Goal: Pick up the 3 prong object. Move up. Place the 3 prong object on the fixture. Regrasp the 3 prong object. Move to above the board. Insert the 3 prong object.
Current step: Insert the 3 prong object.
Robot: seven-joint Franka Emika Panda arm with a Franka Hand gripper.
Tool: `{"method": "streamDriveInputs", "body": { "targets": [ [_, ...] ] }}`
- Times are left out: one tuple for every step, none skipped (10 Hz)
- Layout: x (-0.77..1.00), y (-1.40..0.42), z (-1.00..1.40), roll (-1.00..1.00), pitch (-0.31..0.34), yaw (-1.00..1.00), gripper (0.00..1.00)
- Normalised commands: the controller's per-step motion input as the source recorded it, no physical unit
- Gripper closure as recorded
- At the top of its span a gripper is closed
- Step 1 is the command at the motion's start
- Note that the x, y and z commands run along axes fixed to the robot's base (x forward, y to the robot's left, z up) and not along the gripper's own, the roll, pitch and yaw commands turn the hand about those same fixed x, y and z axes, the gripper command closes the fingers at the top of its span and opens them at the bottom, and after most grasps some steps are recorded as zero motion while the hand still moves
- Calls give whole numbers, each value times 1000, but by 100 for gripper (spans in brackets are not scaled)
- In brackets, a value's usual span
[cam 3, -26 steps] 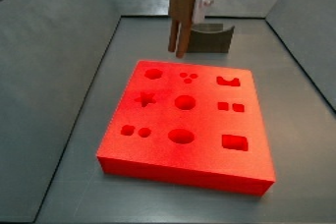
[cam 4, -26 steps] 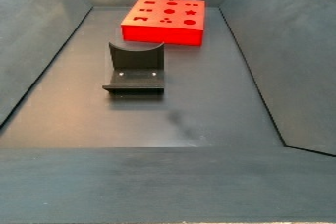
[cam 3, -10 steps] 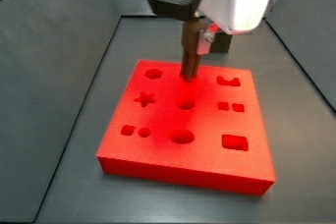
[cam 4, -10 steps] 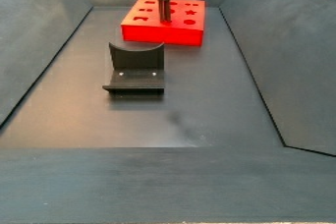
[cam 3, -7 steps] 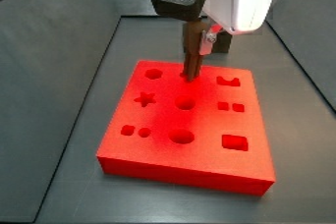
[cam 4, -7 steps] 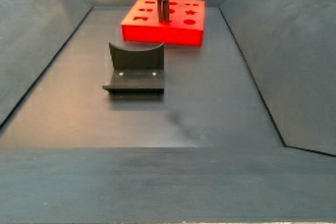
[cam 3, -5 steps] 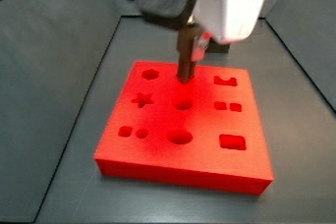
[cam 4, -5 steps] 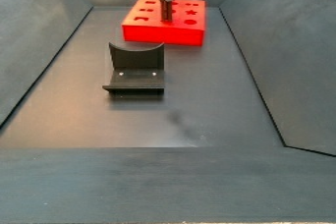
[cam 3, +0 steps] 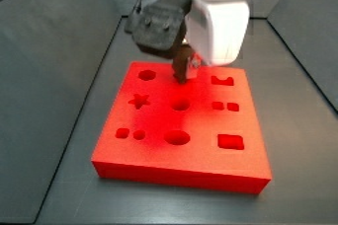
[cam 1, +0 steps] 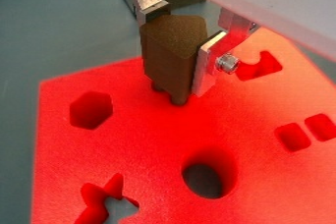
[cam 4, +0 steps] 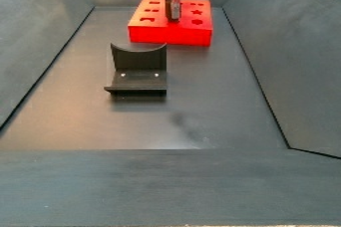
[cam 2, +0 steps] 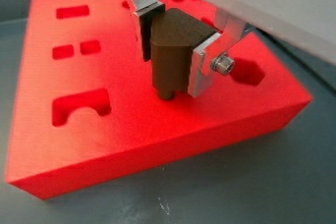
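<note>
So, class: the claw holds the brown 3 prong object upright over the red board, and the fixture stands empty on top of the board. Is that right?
Not quite. The claw does hold the 3 prong object upright over the board, but the empty fixture stands on the grey floor, apart from the board, as a side view shows.

Matt, faintly grainy red-orange foam-like surface on the board (cam 1: pixel 250 120), no gloss. Dull brown, wood-coloured 3 prong object (cam 1: pixel 168 56), smooth-faced. Flat silver metal fingers (cam 1: pixel 210 59) of the gripper (cam 1: pixel 178 41) above the board, brushed, with a shiny bolt head; jaws clamped on the brown piece. Dark grey matt fixture (cam 4: pixel 136 69). Matt grey worktop (cam 4: pixel 186 121), lightly scuffed.
</note>
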Motion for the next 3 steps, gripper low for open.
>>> {"method": "streamDriveInputs", "body": {
  "targets": [
    [23,0,0,29,29,0,100],
    [40,0,0,0,49,0,100],
    [0,0,0,0,0,0,100]
  ]
}}
